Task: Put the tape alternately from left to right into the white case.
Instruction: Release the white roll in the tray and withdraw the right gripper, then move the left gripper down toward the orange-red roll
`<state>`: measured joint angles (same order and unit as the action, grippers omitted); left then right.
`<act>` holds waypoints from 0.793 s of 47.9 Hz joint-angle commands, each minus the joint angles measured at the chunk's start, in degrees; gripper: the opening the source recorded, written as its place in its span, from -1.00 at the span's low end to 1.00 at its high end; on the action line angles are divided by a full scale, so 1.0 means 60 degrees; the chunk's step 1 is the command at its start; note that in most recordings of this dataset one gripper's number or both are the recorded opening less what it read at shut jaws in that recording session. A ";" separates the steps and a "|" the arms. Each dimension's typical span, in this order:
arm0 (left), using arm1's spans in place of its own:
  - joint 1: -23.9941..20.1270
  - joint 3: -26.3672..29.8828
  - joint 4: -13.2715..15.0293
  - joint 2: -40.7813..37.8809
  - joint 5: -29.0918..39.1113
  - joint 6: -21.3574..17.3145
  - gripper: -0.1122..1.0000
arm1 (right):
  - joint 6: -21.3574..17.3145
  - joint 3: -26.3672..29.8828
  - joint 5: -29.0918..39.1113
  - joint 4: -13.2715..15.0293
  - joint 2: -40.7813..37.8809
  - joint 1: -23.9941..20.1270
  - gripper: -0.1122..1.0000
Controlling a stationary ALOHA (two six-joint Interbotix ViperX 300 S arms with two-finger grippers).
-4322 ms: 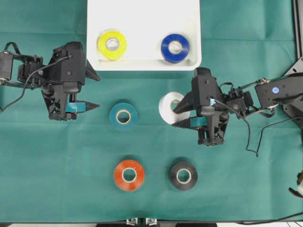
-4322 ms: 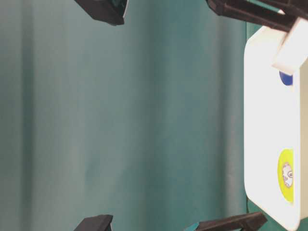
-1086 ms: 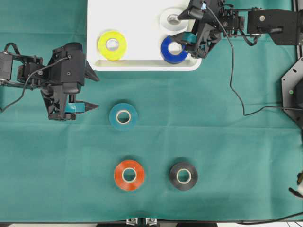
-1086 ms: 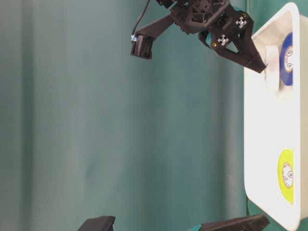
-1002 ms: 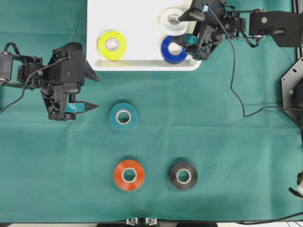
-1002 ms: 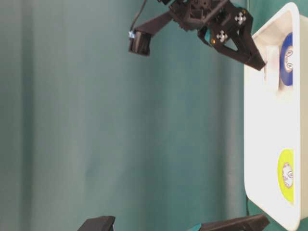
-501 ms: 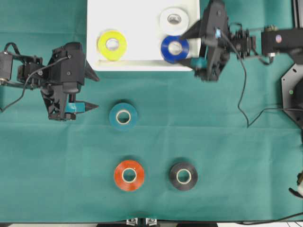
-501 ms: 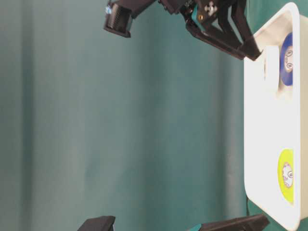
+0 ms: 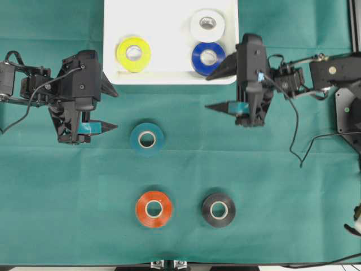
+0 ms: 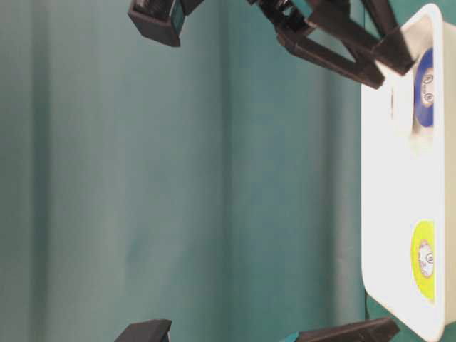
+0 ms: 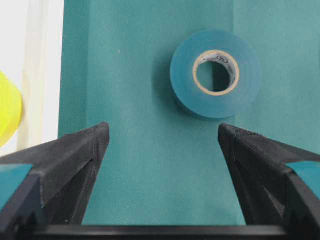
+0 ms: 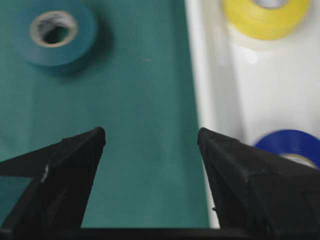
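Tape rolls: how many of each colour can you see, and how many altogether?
Yellow roll: 1
Blue roll: 1
White roll: 1
Teal roll: 1
Red-orange roll: 1
Black roll: 1
Total: 6

Setting is a robotics laboratory bench, not a domestic or commercial space. Evidence: two black robot arms point(image 9: 73, 96) point(image 9: 293, 76) with exposed cabling are fixed at opposite sides of a table covered edge to edge in a plain green cloth point(image 9: 282, 186), with metal framing point(image 9: 354, 28) visible at the right margin. Test items are set out in orderly fashion: coloured tape rolls point(image 9: 153, 209) spaced on the cloth and a white case point(image 9: 169, 22) at the far edge.
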<state>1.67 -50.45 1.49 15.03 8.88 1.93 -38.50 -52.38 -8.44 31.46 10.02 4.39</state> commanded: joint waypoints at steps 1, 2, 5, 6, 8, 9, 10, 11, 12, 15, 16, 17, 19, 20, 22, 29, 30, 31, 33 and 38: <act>0.0015 0.0103 0.0029 0.0073 -0.0059 0.0044 0.45 | -0.0015 0.0117 -0.0073 -0.0029 0.0176 -0.0234 0.63; 0.0015 0.0103 0.0029 0.0073 -0.0073 0.0059 0.45 | -0.0015 0.0103 -0.0073 -0.0029 0.0176 -0.0278 0.63; 0.0015 0.0103 0.0029 0.0073 -0.0073 0.0059 0.45 | -0.0015 0.0103 -0.0073 -0.0029 0.0176 -0.0396 0.63; 0.0015 0.0103 0.0015 0.0059 -0.0073 0.0059 0.45 | -0.0015 0.0088 -0.0073 -0.0029 0.0176 -0.0425 0.63; 0.0015 0.0103 0.0029 0.0073 -0.0073 0.0059 0.45 | -0.0015 0.0059 -0.0073 -0.0044 0.0176 -0.0527 0.63; 0.0015 0.0103 0.0029 0.0059 -0.0059 0.0059 0.45 | -0.0015 0.0044 -0.0073 -0.0044 0.0176 -0.0557 0.63; 0.0015 0.0103 0.0029 0.0073 -0.0073 0.0059 0.45 | -0.0015 0.0029 -0.0073 -0.0044 0.0176 -0.0586 0.63; 0.0015 0.0103 0.0029 0.0059 -0.0073 0.0059 0.45 | -0.0015 0.0015 -0.0073 -0.0044 0.0176 -0.0601 0.63; 0.0015 0.0103 0.0029 0.0059 -0.0073 0.0059 0.45 | -0.0015 0.0000 -0.0073 -0.0044 0.0176 -0.0630 0.63; 0.0015 0.0088 0.0029 0.0073 -0.0059 0.0059 0.45 | -0.0015 -0.0044 -0.0073 -0.0044 0.0176 -0.0645 0.63; 0.0015 0.0088 0.0029 0.0059 -0.0073 0.0073 0.45 | -0.0015 -0.0059 -0.0059 -0.0044 0.0176 -0.0630 0.63; 0.0015 0.0088 0.0029 0.0073 -0.0059 0.0059 0.45 | -0.0015 -0.0073 -0.0059 -0.0044 0.0176 -0.0630 0.63; 0.0015 0.0088 0.0029 0.0059 -0.0073 0.0073 0.45 | -0.0015 -0.0088 -0.0059 -0.0044 0.0176 -0.0630 0.63; 0.0015 0.0073 0.0029 0.0073 -0.0073 0.0073 0.45 | -0.0015 -0.0103 -0.0073 -0.0044 0.0176 -0.0630 0.63; 0.0015 0.0088 0.0029 0.0073 -0.0073 0.0073 0.45 | -0.0015 -0.0103 -0.0059 -0.0044 0.0176 -0.0630 0.63; 0.0044 0.0073 0.0029 0.0073 -0.0073 0.0117 0.45 | -0.0015 -0.0088 -0.0059 -0.0044 0.0176 -0.0645 0.63; 0.0059 0.0073 0.0029 0.0073 -0.0073 0.0161 0.45 | -0.0015 -0.0088 -0.0059 -0.0044 0.0176 -0.0645 0.63; 0.0088 0.0073 0.0029 0.0073 -0.0073 0.0205 0.45 | -0.0015 -0.0088 -0.0044 -0.0044 0.0176 -0.0630 0.63; 0.0161 0.0073 0.0044 0.0073 -0.0073 0.0352 0.45 | -0.0015 -0.0088 -0.0029 -0.0044 0.0176 -0.0645 0.63; 0.0410 0.0073 0.0029 0.0073 -0.0059 0.0937 0.45 | -0.0015 -0.0117 -0.0029 -0.0044 0.0176 -0.0630 0.63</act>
<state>2.90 -50.54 1.58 15.03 8.88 5.89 -38.50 -53.44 -8.44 31.38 10.11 0.70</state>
